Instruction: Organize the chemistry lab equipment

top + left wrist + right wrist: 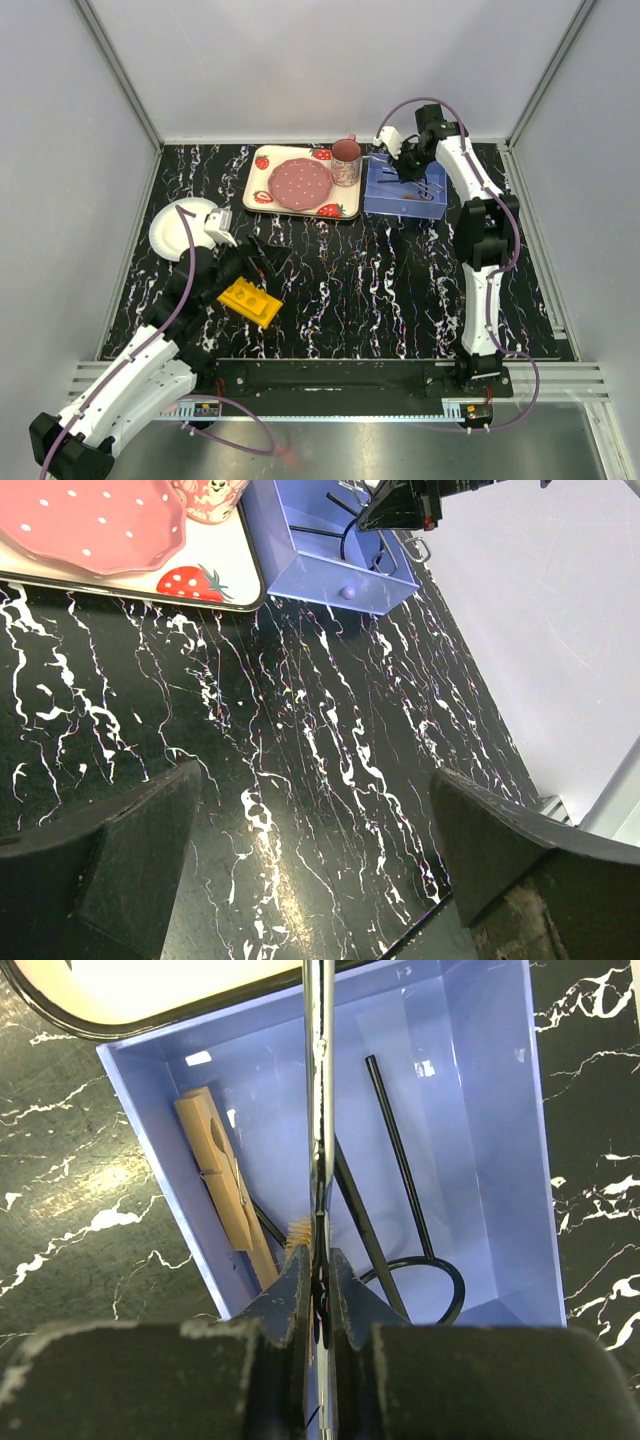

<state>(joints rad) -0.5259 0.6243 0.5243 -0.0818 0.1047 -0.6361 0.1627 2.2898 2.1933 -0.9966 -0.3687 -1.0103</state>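
The yellow plastic rack [250, 300] lies on the black marbled table at the near left. My left gripper [255, 262] hovers just beyond it, open and empty; the left wrist view [320, 860] shows only bare table between the fingers. My right gripper [405, 172] is over the blue bin [400, 210] and is shut on a thin shiny metal stem [320, 1080] pointing into the bin. In the bin lie a wooden clamp stick [225, 1185] and black wire tongs [400, 1190]. Tan bristles [299, 1232] show beside my fingertips. No glass tubes show.
A strawberry-print tray [258, 195] with a pink plate and a cup stands left of the bin. A round white plate [170, 232] lies at the far left. White walls close in the table on three sides. The bin also shows in the left wrist view [320, 580].
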